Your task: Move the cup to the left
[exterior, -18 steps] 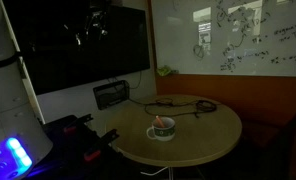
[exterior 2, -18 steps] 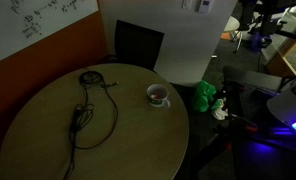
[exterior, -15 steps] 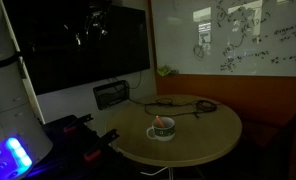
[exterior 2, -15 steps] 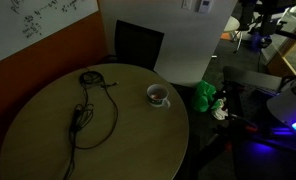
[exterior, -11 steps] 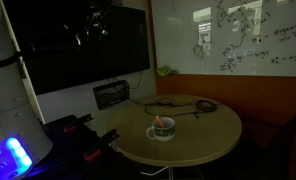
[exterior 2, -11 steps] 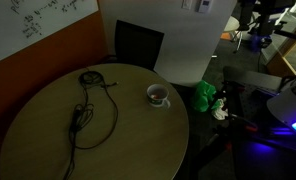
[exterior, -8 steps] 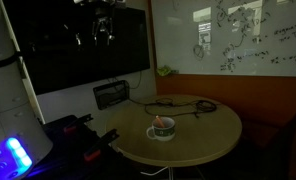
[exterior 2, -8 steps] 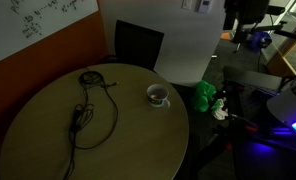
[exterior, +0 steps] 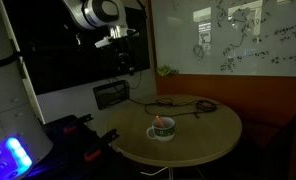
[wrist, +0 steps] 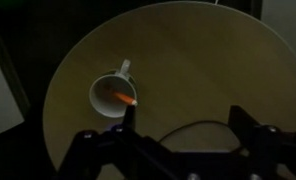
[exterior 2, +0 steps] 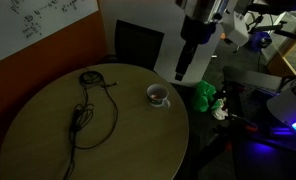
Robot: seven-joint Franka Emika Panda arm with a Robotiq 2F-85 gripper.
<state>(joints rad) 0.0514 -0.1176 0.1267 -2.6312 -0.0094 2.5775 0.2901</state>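
Observation:
The cup [exterior: 162,130] is a small whitish cup with a handle and a pinkish-orange bit at its top. It stands on the round wooden table [exterior: 203,135] near its edge. It also shows in an exterior view [exterior 2: 159,95] and in the wrist view [wrist: 114,96]. My gripper [exterior: 125,64] hangs high above the table's edge, well apart from the cup; it also shows in an exterior view [exterior 2: 185,66]. In the wrist view the gripper [wrist: 186,125] has its dark fingers wide apart and holds nothing.
A black cable [exterior 2: 86,105] lies coiled across the table [exterior 2: 48,130]; it also shows in the wrist view [wrist: 188,130]. A green object [exterior 2: 204,96] sits beside the table. A dark monitor [exterior: 83,50] and a whiteboard [exterior: 248,40] stand behind.
The arm has swung down into view in both exterior views, from the top edge to above the table's edge. The cup and cable have not moved.

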